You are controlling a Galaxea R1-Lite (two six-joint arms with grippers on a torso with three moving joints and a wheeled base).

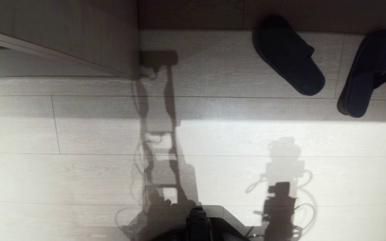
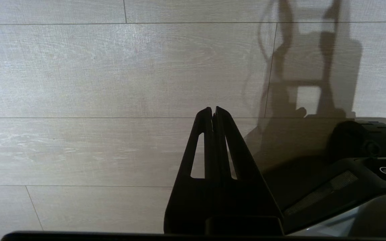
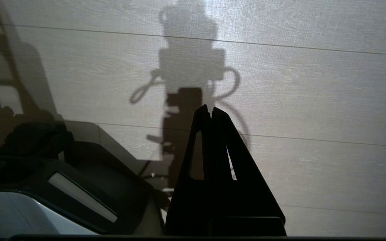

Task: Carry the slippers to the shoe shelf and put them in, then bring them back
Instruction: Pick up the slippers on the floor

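Both pincers, the left pincer (image 2: 213,109) and the right pincer (image 3: 209,108), hang pressed together and empty over the floor (image 1: 79,174). The slippers (image 1: 288,55) lie untouched on it, ahead to the right; judging by this, all carrying remains

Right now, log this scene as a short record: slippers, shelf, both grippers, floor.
slippers: two black ones on the floor, apart from each other, upper right of the head view; left slipper, right slipper
held: neither slipper is held
panel: pale wood-grain panel at upper left; whether it belongs to the shelf cannot be told
left gripper: shut, empty, over bare floor
right gripper: shut, empty, over bare floor
floor: pale wood-look planks with the robot's shadow
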